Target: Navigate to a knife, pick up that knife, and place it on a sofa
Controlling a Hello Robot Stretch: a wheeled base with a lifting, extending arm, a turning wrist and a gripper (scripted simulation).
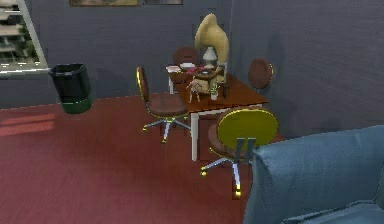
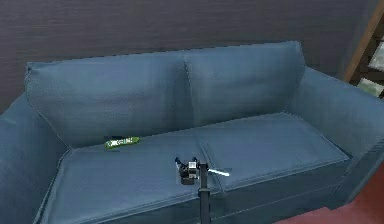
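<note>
Forward view, table [image 1: 243,96], yellow chair [image 1: 247,128] beside sofa [image 1: 320,176]

Your arm side view has a blue sofa [image 2: 240,90] with a small green object [image 2: 123,143] lying flat on the seat cushion at the view's left. Your forward view has a brown table [image 1: 245,97] on red floor [image 1: 90,170], bearing small clutter [image 1: 200,80].

Red floor [image 1: 80,170], grey walls [image 1: 320,60], wooden table [image 1: 245,96], chairs [image 1: 247,128], bin [image 1: 71,86]
</note>
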